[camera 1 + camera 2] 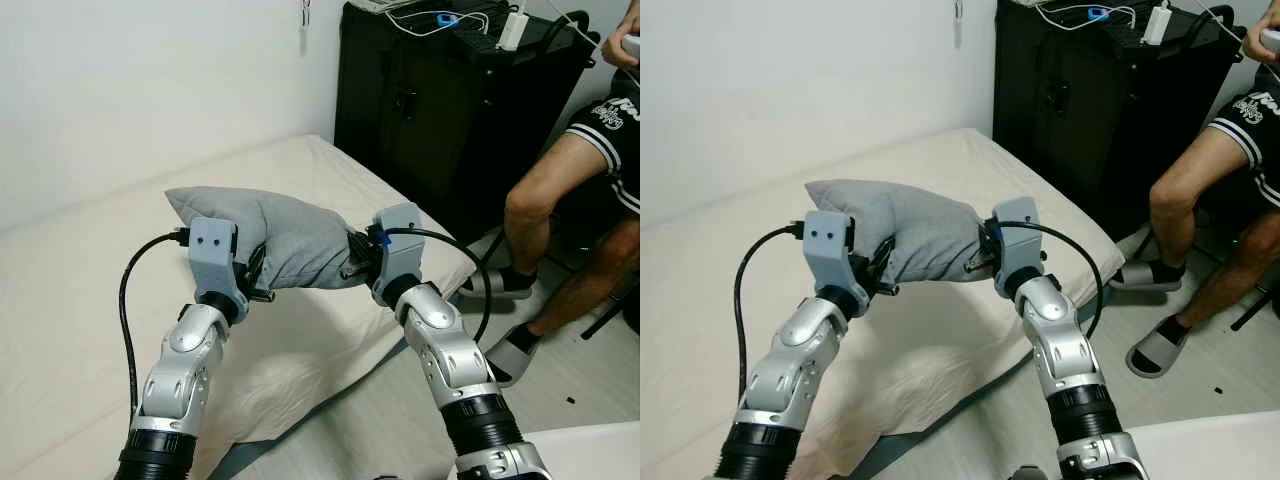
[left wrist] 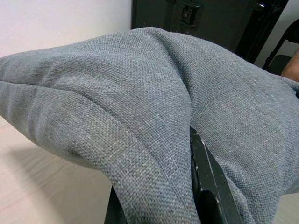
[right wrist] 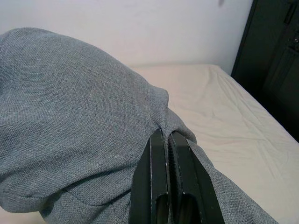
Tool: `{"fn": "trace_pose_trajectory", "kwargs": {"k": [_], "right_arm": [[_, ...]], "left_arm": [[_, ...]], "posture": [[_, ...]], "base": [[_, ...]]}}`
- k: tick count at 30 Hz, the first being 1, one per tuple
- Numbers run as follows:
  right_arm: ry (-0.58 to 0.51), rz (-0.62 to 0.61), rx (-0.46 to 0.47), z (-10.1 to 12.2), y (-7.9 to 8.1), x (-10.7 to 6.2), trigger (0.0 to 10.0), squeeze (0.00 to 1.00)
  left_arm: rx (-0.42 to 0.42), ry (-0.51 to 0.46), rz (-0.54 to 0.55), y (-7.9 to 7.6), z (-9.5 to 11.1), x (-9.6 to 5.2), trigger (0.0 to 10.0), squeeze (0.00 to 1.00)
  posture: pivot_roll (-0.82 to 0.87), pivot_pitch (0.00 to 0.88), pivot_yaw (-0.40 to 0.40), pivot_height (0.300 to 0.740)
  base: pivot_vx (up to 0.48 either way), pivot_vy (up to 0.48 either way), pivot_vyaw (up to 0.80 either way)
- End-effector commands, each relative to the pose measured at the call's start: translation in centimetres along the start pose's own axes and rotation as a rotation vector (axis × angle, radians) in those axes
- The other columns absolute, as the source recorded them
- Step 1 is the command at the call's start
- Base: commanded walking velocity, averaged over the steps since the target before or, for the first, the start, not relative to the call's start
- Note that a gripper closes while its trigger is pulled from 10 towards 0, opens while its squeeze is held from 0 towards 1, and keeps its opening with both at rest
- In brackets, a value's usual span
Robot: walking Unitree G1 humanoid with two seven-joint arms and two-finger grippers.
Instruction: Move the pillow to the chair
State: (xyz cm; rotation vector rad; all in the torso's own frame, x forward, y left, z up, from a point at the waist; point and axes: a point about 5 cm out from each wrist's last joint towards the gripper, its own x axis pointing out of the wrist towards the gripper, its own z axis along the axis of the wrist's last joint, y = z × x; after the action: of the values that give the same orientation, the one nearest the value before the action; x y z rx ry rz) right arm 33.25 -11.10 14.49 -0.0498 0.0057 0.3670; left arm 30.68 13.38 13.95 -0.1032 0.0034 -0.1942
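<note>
Coarse grey woven cloth pillow (image 1: 290, 240); smooth matt cream bedsheet (image 1: 90, 270); glossy silver arms.

Both head cams look forward and down from above the arms, a bit apart side to side, so they share nearly the same scene: the bed (image 1: 90, 290), the black cabinet (image 1: 440, 100) and a seated person's legs (image 1: 560, 200). Each wrist cam peers along its own fingers, jammed right up against the grey pillow (image 2: 140, 93). The right wrist cam also catches the bed and wall beyond.
</note>
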Motion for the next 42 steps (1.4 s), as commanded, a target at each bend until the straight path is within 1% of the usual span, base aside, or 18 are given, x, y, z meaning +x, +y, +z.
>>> {"fn": "trace_pose_trajectory", "kwargs": {"k": [1, 14, 18, 40, 42], "right_arm": [[-0.020, -0.072, 0.007, 0.46, -1.28, -0.35, 10.0, 0.00], [-0.022, -0.073, 0.003, 0.61, -1.29, -0.33, 10.0, 0.00], [-0.024, -0.071, 0.004, 0.70, -1.21, -0.28, 10.0, 0.00], [-0.021, -0.064, 0.001, 0.68, -1.06, -0.21, 10.0, 0.00], [-0.021, -0.064, 0.001, 0.67, -1.05, -0.20, 10.0, 0.00]], "left_arm": [[0.026, -0.026, 0.072, 1.16, 0.67, -0.22, 10.0, 0.00], [0.014, -0.041, 0.075, 1.05, 0.85, -0.21, 10.0, 0.00], [0.019, -0.025, 0.074, 1.03, 0.69, -0.23, 10.0, 0.00], [0.025, -0.021, 0.079, 1.12, 0.78, -0.17, 10.0, 0.00], [0.032, -0.023, 0.073, 1.10, 0.87, -0.14, 10.0, 0.00]], "posture": [[0.00, 0.097, 0.000, 0.740], [0.00, 0.105, 0.002, 0.740], [0.00, 0.108, 0.002, 0.740], [0.00, 0.112, 0.000, 0.740], [0.00, 0.112, 0.001, 0.740]], "base": [[0.000, 0.000, 0.00], [0.000, 0.000, 0.00], [0.000, 0.000, 0.00], [0.000, 0.000, 0.00], [0.000, -0.480, 0.00]]}}
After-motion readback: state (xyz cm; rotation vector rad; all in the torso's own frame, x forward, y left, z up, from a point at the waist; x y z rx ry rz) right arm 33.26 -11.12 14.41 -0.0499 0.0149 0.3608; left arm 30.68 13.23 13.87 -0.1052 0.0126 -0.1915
